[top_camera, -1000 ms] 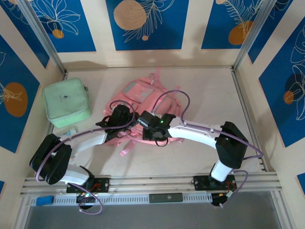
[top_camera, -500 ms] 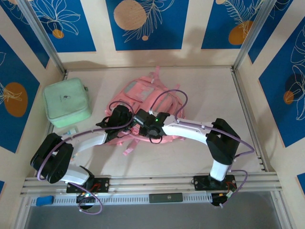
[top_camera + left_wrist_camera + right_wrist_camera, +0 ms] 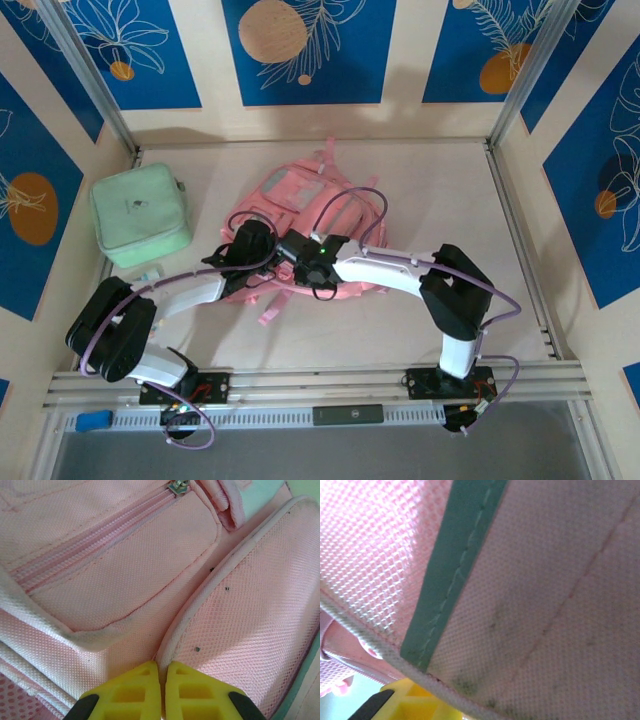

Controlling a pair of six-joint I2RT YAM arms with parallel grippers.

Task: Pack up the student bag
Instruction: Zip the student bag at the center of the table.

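student bag (image 3: 292,190) lies flat mid-table (image 3: 440,200), a bit left of centre, pink straps trailing off its far end and near edge. mint green zip case (image 3: 140,213) sits well apart to the left, by the left wall. tiny pale item (image 3: 148,274) just near of the case, too small to id. small blue block (image 3: 92,419) on the near rail, left end.

both arms reach in over the bag's near half, wrists close tog. left gripper (image 3: 265,245) comes from the near left and right gripper (image 3: 290,252) from the near right, tips almost meeting above the pink fabric.

left wrist cam: left gripper (image 3: 162,672) w/ yellow fingertips (image 3: 135,687) brought together, only a hairline slit btwn them. tips sit right at the bag (image 3: 125,565), where the piped edge of a mesh panel (image 3: 250,610) curves down to the slit. can't tell if any fabric is pinched. zipped pocket to the left of the panel, metal zip pull (image 3: 179,486) at the far end.

right wrist cam: bag fabric (image 3: 560,580) v close to the lens, w/ a teal trim strip (image 3: 455,570) running diagonally and mesh to its left. one yellow finger (image 3: 415,705) peeks out under a piped edge at the bottom. rest is covered by cloth, so can't tell if the right jaws are apart, together or on smth.
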